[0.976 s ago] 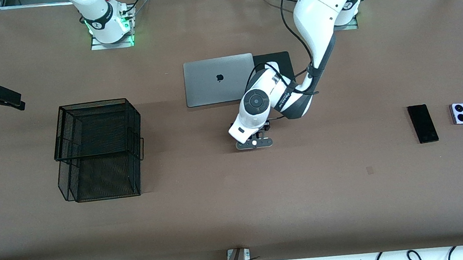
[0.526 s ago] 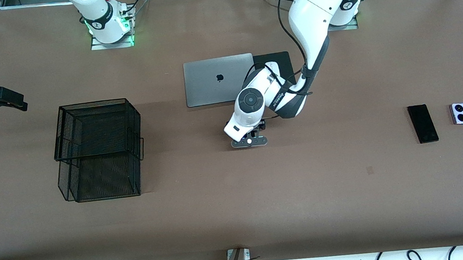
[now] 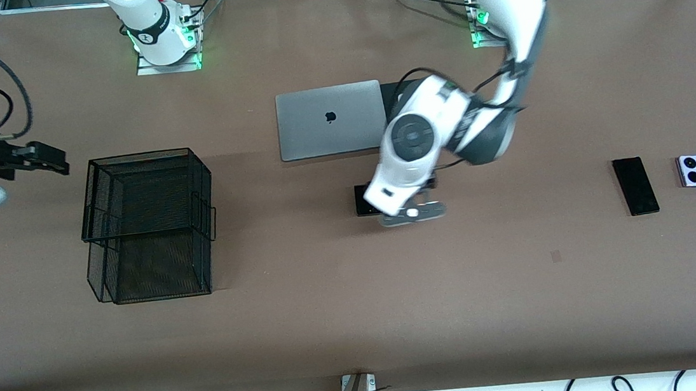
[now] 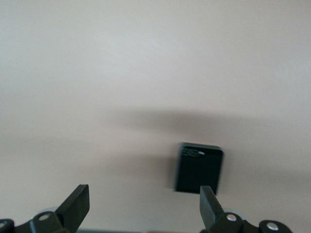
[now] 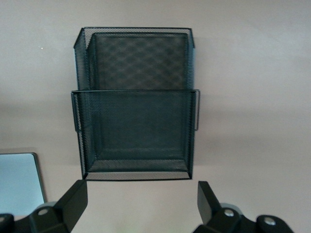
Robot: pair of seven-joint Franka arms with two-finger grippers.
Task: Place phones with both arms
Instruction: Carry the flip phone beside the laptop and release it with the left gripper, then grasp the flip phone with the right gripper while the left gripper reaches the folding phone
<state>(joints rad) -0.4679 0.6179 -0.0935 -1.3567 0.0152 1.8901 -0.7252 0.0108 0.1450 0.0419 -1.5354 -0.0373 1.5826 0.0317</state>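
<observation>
A small squarish black phone [image 3: 362, 200] [image 4: 199, 167] lies flat on the brown table, nearer to the front camera than the grey laptop [image 3: 328, 121]; the left arm's hand partly covers it. My left gripper [image 3: 411, 212] [image 4: 144, 206] hovers well above the table beside that phone, open and empty. A long slim black phone [image 3: 636, 185] and a lavender-white phone [image 3: 695, 171] with two black lenses lie side by side toward the left arm's end. My right gripper [image 3: 50, 161] [image 5: 141, 201] hangs open and empty beside the mesh basket.
A black wire-mesh two-tier basket [image 3: 146, 224] [image 5: 136, 131] stands toward the right arm's end. A black mat [image 3: 390, 92] lies beside the laptop, mostly hidden by the left arm. Cables run along the table's front edge [image 3: 366, 388].
The left gripper opened, left the small black phone on the table, then rose and swung toward the left arm's end. The right gripper shifted closer to the basket.
</observation>
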